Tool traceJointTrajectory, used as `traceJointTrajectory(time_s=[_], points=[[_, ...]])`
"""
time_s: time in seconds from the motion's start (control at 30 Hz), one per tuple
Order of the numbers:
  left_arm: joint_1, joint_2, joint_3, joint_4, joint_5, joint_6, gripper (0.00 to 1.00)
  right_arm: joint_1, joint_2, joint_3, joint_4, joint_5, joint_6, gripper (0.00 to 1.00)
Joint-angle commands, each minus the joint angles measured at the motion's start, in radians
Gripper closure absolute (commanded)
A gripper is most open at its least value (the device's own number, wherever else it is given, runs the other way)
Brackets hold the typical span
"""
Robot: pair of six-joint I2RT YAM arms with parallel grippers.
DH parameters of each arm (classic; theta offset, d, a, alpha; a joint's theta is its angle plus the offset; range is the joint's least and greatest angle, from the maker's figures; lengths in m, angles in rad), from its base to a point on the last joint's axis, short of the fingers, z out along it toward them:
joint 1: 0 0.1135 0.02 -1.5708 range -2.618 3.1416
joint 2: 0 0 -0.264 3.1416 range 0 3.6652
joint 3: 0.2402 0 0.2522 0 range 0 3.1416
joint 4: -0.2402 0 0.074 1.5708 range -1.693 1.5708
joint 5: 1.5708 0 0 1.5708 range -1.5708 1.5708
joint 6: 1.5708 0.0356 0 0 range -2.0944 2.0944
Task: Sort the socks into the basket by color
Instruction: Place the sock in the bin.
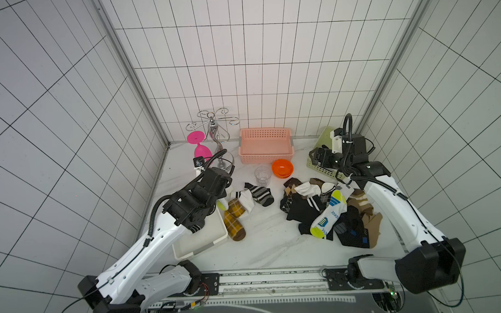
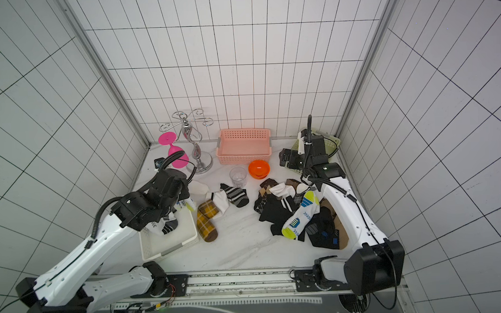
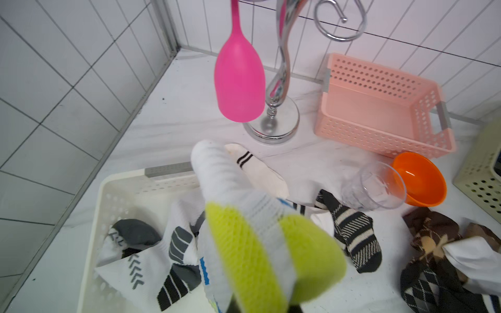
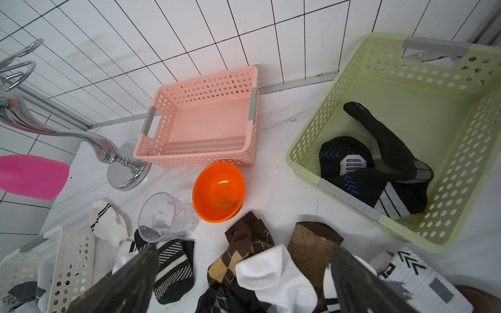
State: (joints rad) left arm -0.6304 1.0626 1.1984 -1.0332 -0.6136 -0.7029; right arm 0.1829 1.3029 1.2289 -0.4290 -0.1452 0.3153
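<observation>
sock [image 3: 244, 216], white end toward pink glass [image 3: 238, 81]

A blurred white-and-yellow sock [image 3: 244, 244] apparently hides the left pincer [image 3: 263, 305].

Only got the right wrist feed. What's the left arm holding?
Observer: The left gripper is shut on a white and neon-yellow sock, at the white basket rim.
Operator: Any match for it on the table?
Observer: Yes, a white sock with blue and neon-yellow marks lies on top of the sock pile.
Operator: Anything brown near that basket?
Observer: A brown plaid sock lies on the table beside it.
</observation>
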Motion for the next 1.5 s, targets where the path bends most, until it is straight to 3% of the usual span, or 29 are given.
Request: traceJointTrajectory(time_s=[0.0, 0.2, 0.4, 0.83, 0.97, 1.07, 1.13, 1.47], points=[[0.098, -0.015, -0.046, -0.049, -0.035, -0.019, 1.0, 0.001, -0.016, -0.065, 0.004, -0.025, 0.005, 0.01], [0.215, -0.056, -0.188, -0.006, -0.024, -0.081, 1.0, 0.002, -0.021, -0.108, 0.014, -0.033, 0.004, 0.01], [0.342, -0.044, -0.316, 0.046, 0.07, -0.154, 1.0, 0.002, -0.027, -0.139, 0.021, -0.04, 0.004, 0.01], [0.414, 0.133, -0.422, 0.168, 0.163, -0.185, 0.99, 0.002, -0.034, -0.161, 0.035, -0.039, -0.002, 0.01], [0.413, 0.162, -0.437, 0.237, 0.208, -0.179, 0.8, 0.002, -0.04, -0.166, 0.034, -0.035, -0.007, 0.01], [0.413, 0.184, -0.443, 0.258, 0.236, -0.175, 0.52, 0.001, -0.035, -0.167, 0.034, -0.039, -0.011, 0.0], [0.413, 0.182, -0.45, 0.275, 0.253, -0.177, 0.41, 0.002, -0.031, -0.166, 0.031, -0.039, -0.012, 0.0], [0.371, 0.122, -0.413, 0.285, 0.232, -0.153, 0.29, 0.004, -0.012, -0.169, 0.036, -0.052, -0.012, 0.01]])
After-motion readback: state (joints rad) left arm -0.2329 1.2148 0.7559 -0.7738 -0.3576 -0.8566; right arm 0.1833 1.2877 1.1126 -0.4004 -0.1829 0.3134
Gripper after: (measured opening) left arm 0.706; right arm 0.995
